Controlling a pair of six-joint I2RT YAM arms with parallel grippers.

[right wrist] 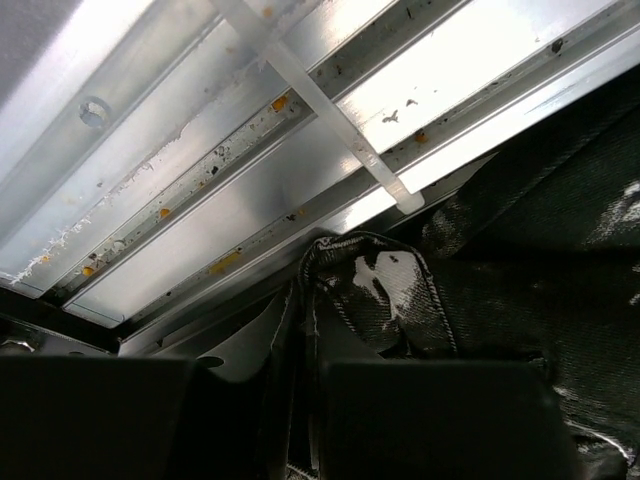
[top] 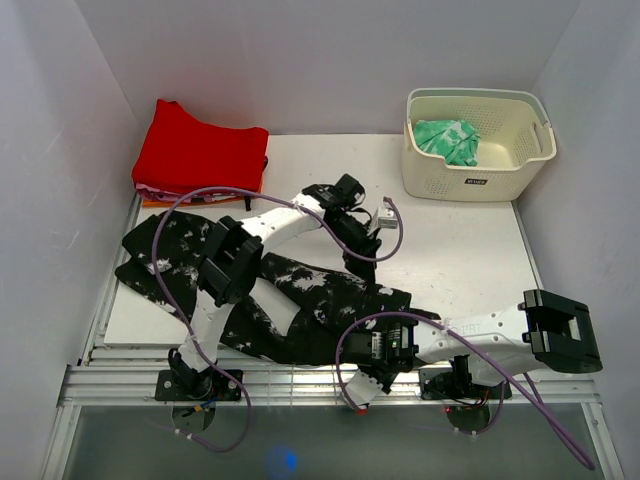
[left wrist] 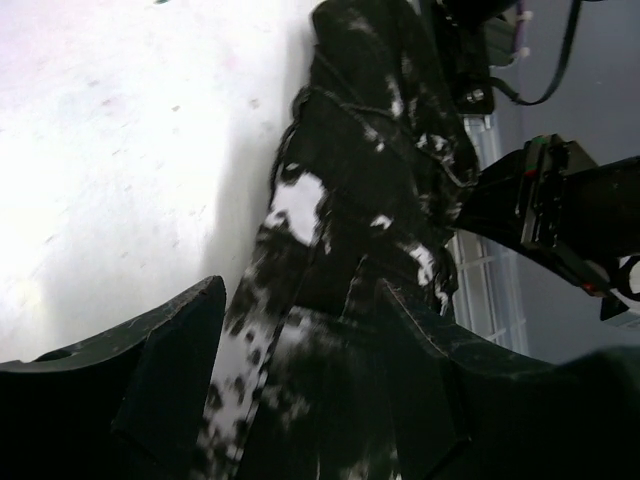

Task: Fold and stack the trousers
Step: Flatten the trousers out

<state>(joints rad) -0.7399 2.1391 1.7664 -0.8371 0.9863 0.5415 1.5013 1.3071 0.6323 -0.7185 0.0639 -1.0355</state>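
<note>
Left claw (left wrist: 300, 295) gapes wide over the trousers (top: 300, 290), gripping nothing; right claw (right wrist: 305, 320) is pinched closed on a fold of their edge. Trousers sprawl crumpled across the tabletop (top: 450, 240), just in front of the red garment (top: 195, 150). Folding looks barely begun; stacking not yet done.

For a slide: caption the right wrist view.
Right gripper pinches the trousers beside the metal rails.

Left pincer (left wrist: 300, 320) agape, right pincer (right wrist: 305, 345) clenched.
</note>
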